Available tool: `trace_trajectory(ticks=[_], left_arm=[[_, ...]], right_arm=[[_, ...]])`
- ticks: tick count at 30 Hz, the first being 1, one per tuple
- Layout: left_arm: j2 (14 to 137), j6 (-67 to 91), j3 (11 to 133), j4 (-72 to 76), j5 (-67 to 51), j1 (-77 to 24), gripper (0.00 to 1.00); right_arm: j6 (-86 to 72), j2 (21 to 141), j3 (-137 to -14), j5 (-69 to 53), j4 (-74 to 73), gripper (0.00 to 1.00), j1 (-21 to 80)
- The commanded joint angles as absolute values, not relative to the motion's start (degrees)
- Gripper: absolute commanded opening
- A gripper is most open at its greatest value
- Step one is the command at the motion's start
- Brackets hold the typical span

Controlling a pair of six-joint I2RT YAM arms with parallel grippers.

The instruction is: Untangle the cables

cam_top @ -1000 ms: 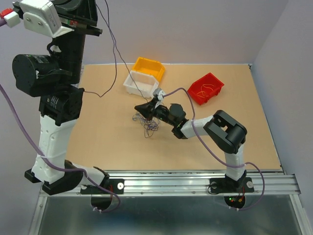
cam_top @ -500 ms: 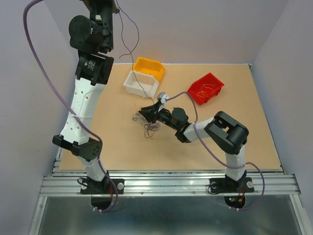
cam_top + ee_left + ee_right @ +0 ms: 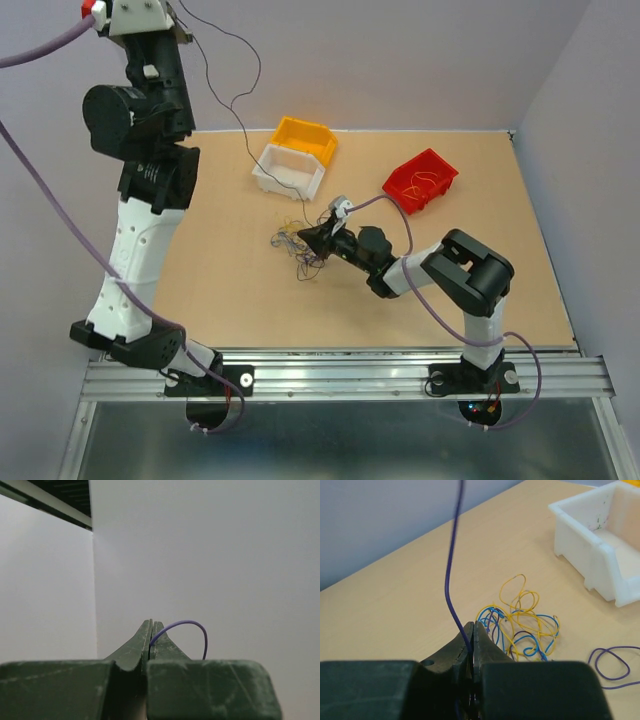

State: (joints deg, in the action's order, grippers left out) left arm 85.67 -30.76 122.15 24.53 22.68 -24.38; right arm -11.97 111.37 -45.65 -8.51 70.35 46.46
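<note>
- On the far left I see the left arm raised high above the table [image 3: 220,290]. The left gripper [image 3: 151,628] is up by the back wall, well clear of everything on the surface.
- Its jaws are pressed together on the purple strand [image 3: 190,623], which comes out between the tips and curls over to the right in the left wrist view.
- From there I follow the purple strand [image 3: 238,98] down through the air in a loose line. It passes in front of the white bin [image 3: 290,172] and ends at the right gripper.
- The white bin sits towards the back of the table, with the yellow bin [image 3: 305,138] touching its far side.
- The clump of cables [image 3: 520,620] lies on the table near the middle, just in front of the right gripper's tips. It is a knot of yellow, blue and purple loops.
- The right gripper [image 3: 473,628] is low over the table, and its jaws are clamped on the lower end of the purple strand, which rises steeply from them.
- A loose purple loop [image 3: 614,666] lies flat on the table, right of the clump and apart from it.
- On the right stands the red bin [image 3: 421,180], with thin yellow strands [image 3: 425,181] inside it.
</note>
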Motion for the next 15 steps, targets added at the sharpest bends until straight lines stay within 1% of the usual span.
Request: trace_trajectory(ticks=[1,2,4,6,7,8,9,11,13,15], left_arm=[[77.8,-24.27,104.93,25.57,11.09,-24.52,0.0],[76.48,-23.3,101.63,25.84,8.81,-24.61,0.0],[73.05,-21.28,96.09,26.28,7.74,-24.78,0.0],[70.15,-18.46,85.75,26.63,3.89,-24.79,0.0],[69.01,-18.2,85.69,26.46,0.91,-24.79,0.0],[67.95,-18.19,80.12,26.46,-3.21,-24.79,0.0],[66.29,-17.85,77.37,26.46,-9.43,-24.79,0.0],[65.4,-16.19,70.71,26.54,-15.78,-24.87,0.0],[65.04,-14.86,66.47,26.19,-19.05,-24.96,0.0],[65.21,-16.08,64.43,25.4,-26.6,-24.96,0.0]], right_arm=[[-11.34,105.3,-43.6,-8.08,72.69,0.03,45.88],[-11.25,104.51,-43.33,-8.61,72.69,0.01,45.97],[-11.25,102.67,-42.45,-9.14,72.69,0.01,45.97],[-11.16,101.43,-41.4,-9.49,72.77,0.01,45.97],[-11.25,100.64,-41.05,-9.93,72.77,0.01,45.88],[-11.16,99.42,-40.78,-10.54,72.77,0.01,45.97],[-10.99,98.62,-40.43,-11.76,72.77,0.01,45.97],[-10.73,96.26,-39.3,-13.0,72.6,0.0,45.97],[-10.46,94.67,-37.98,-14.06,72.16,0.0,45.88],[-9.76,92.2,-37.71,-14.15,70.5,0.01,45.97]])
